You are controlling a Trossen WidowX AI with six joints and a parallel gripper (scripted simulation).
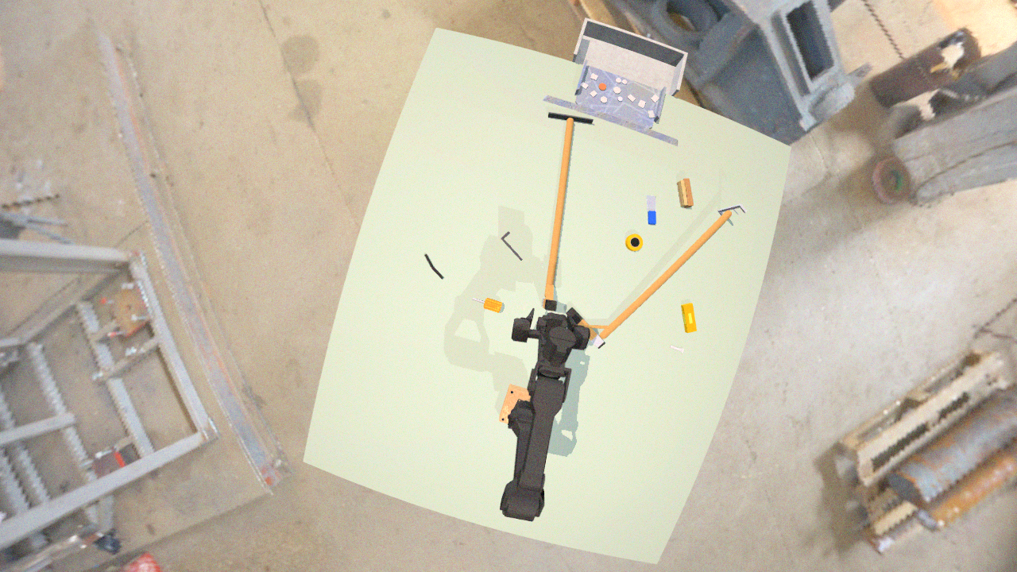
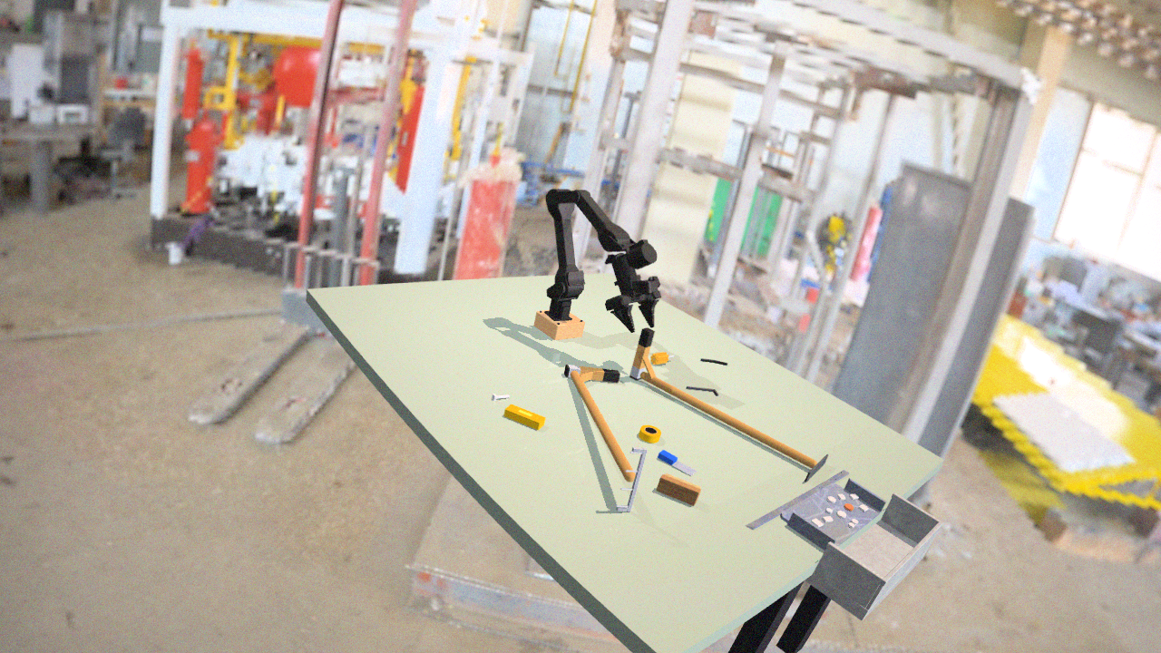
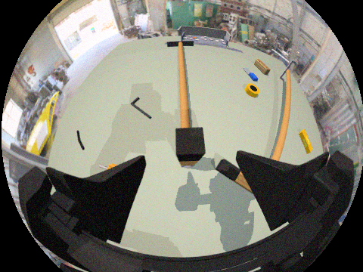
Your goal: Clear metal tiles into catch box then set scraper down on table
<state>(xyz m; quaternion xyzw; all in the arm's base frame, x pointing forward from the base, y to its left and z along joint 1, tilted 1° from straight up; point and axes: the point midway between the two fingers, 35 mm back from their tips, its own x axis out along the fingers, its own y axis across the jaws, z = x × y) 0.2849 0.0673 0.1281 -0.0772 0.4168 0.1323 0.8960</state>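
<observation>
My gripper (image 2: 640, 326) (image 3: 192, 159) is open and empty, above the table near the long scraper's upright black-capped grip (image 2: 646, 337) (image 3: 190, 141). The long scraper (image 1: 560, 206) (image 2: 722, 418) (image 3: 183, 83) lies with its wooden handle along the table and its dark blade (image 1: 570, 118) just short of the plate, toward its left side in the top view. Several pale tiles (image 1: 641, 103) and one orange tile (image 1: 602, 86) (image 2: 848, 506) lie on the steel plate (image 1: 618, 110). The catch box (image 2: 843, 578) is at the plate's far end; no tiles show in it.
A second long-handled tool (image 1: 661, 277) (image 2: 600, 422) (image 3: 288, 109) lies to the right, its black grip end close to the scraper's. A tape roll (image 1: 634, 242), putty knife (image 1: 651, 217), wooden block (image 1: 684, 192) and yellow block (image 1: 688, 318) lie right. A hex key (image 1: 502, 238) and screwdriver (image 1: 493, 305) lie left.
</observation>
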